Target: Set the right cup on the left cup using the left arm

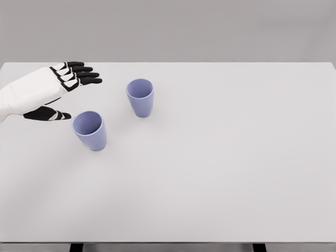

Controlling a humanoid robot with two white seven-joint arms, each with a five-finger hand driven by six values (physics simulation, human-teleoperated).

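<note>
White table (220, 173), plain grey wall (168, 29)

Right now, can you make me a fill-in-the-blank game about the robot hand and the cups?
1. There are ____ purple cups standing on the white table.
2. The left hand has its fingers spread and holds ____.
3. The left cup sits ____ to the camera than the right cup.
4. Both cups stand upright with their openings facing ____.

Missing words: two; nothing; closer; up
</note>
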